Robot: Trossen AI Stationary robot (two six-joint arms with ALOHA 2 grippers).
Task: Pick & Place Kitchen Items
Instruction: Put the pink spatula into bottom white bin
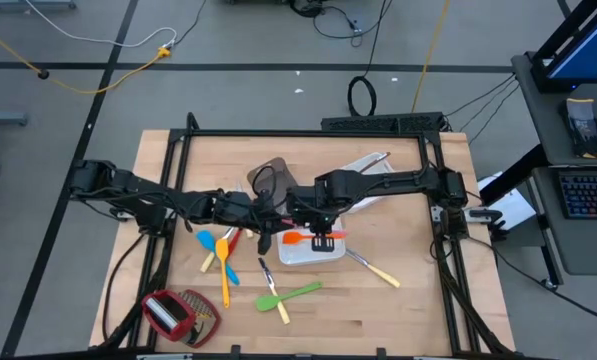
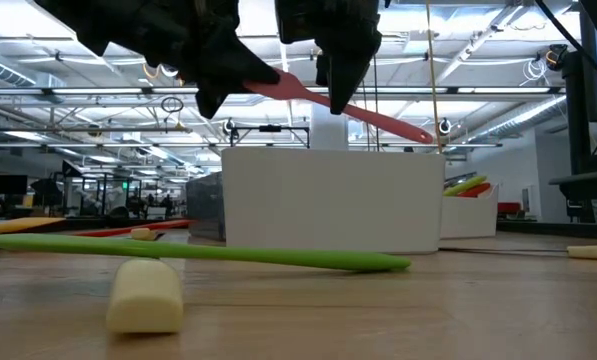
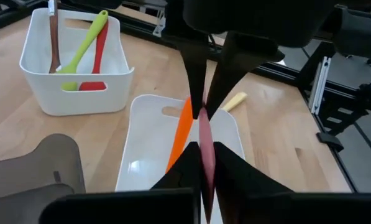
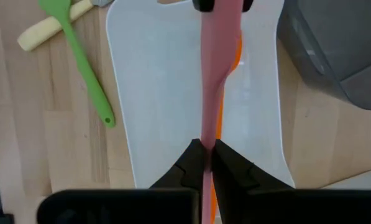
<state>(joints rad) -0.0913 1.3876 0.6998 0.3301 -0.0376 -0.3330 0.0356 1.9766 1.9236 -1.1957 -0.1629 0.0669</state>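
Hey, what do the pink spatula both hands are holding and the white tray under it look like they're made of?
The pink spatula, pinched by the left hand and right hand, looks like matte silicone or soft plastic: even colour, no glare. The white tray looks like smooth, glossy moulded plastic with soft reflections and rounded edges. Neither can be confirmed by sight alone.

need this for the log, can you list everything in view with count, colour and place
pink utensil: 1, pink, held by both grippers above the white tray
orange utensil: 1, orange, lying in the white tray
white bin: 1, white, holds green, red and brown utensils
green spatula: 1, green, on the table
grey-brown tray: 1, beside the white tray
left gripper: shut on pink utensil
right gripper: shut on pink utensil
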